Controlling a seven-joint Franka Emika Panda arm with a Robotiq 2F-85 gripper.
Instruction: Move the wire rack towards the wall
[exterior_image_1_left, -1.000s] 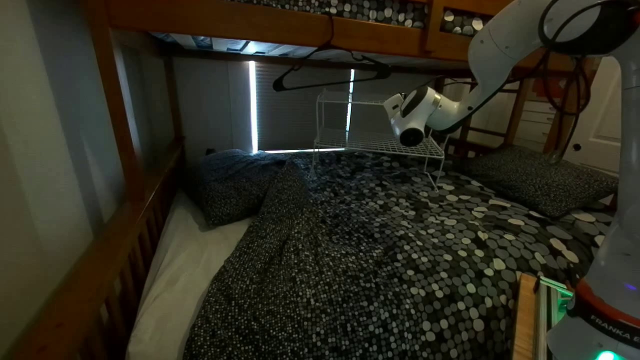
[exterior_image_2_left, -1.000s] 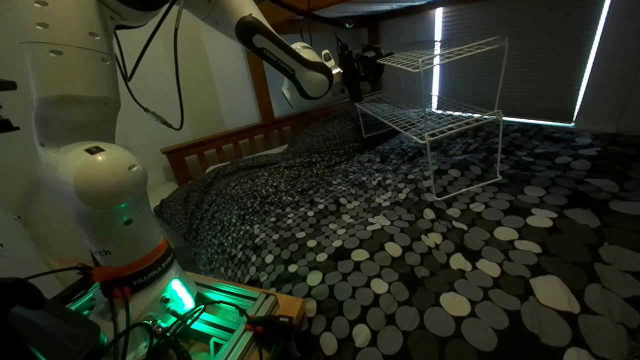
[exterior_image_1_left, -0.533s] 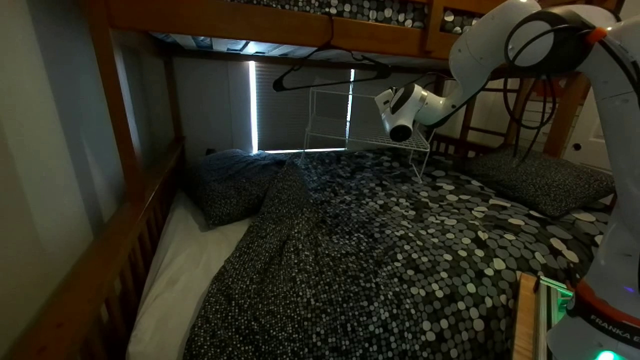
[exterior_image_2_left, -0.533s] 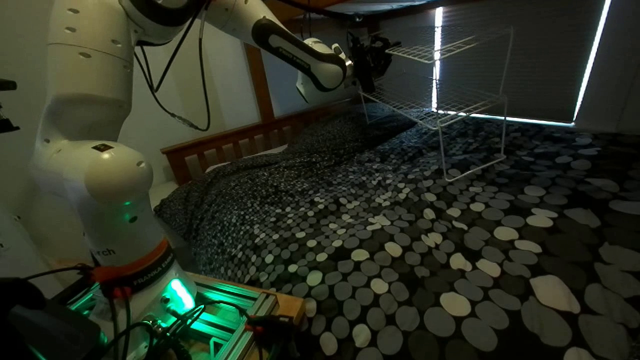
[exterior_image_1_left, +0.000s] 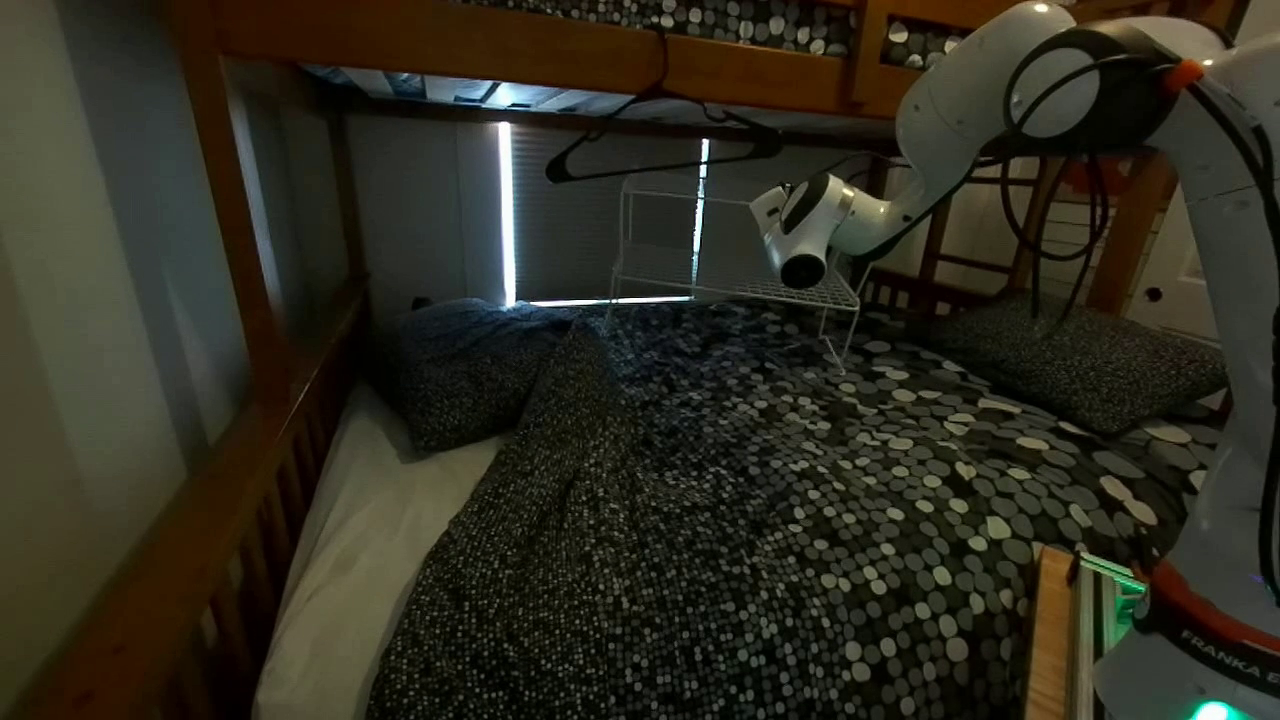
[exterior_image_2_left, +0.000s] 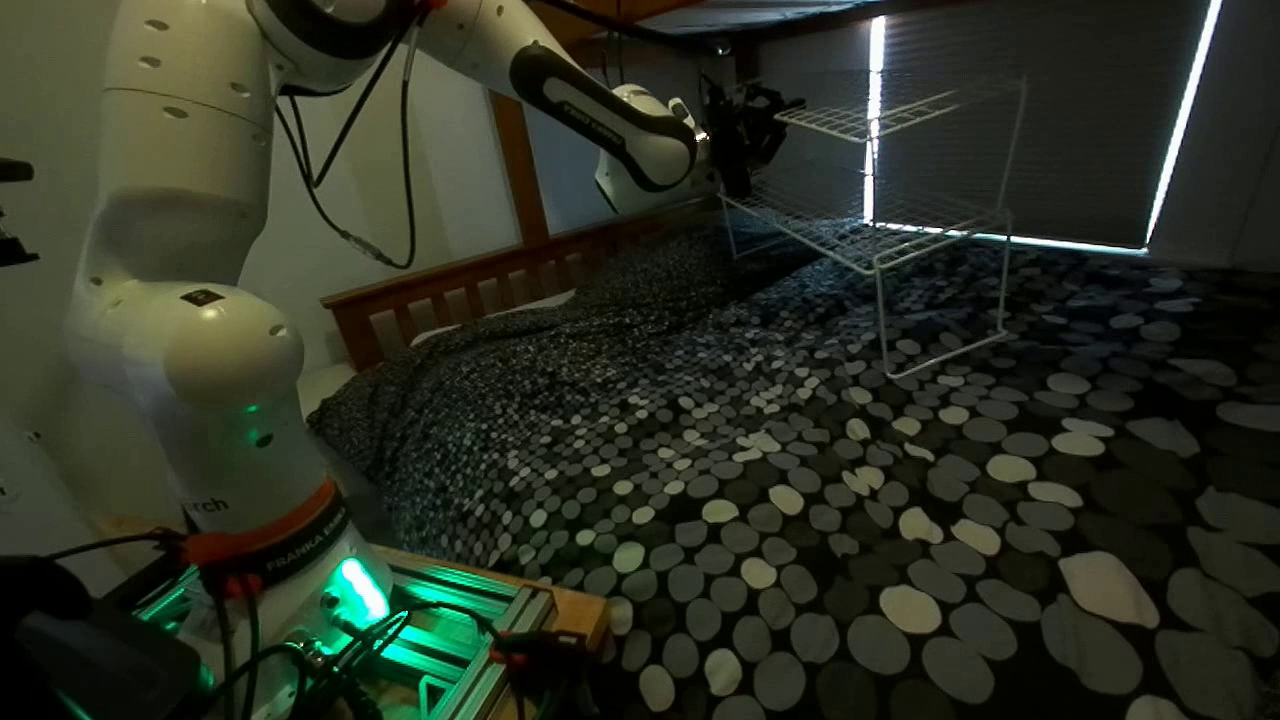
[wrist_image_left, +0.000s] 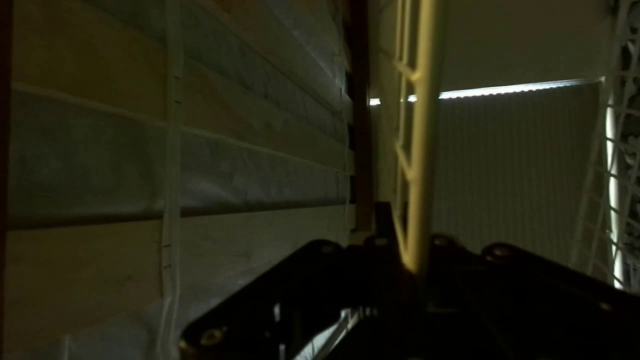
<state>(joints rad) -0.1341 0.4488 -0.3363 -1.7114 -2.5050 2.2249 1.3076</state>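
Note:
The wire rack (exterior_image_1_left: 828, 292) is a pale two-level wire frame over the bed, in front of the window blind. It also shows in an exterior view (exterior_image_2_left: 880, 264). My gripper (exterior_image_2_left: 792, 108) is at the near edge of the rack's top shelf. In the wrist view the black fingers (wrist_image_left: 411, 250) are closed around the rack's rim bar (wrist_image_left: 424, 150). In an exterior view the wrist hides the fingers. The rack stands roughly level, slightly tilted. I cannot tell whether its feet touch the bedding.
A black hanger (exterior_image_1_left: 665, 140) hangs from the upper bunk rail (exterior_image_1_left: 560, 52) above the rack. A covered window (exterior_image_1_left: 600, 220) and wall lie behind it. Pillows (exterior_image_1_left: 470, 370) lie at the left and right (exterior_image_1_left: 1080, 350). A patterned duvet (exterior_image_2_left: 760, 480) covers the bed.
Over the last second the rack and gripper moved away towards the window. In the last half second the rack has come down slightly. The grip has stayed on the top shelf edge.

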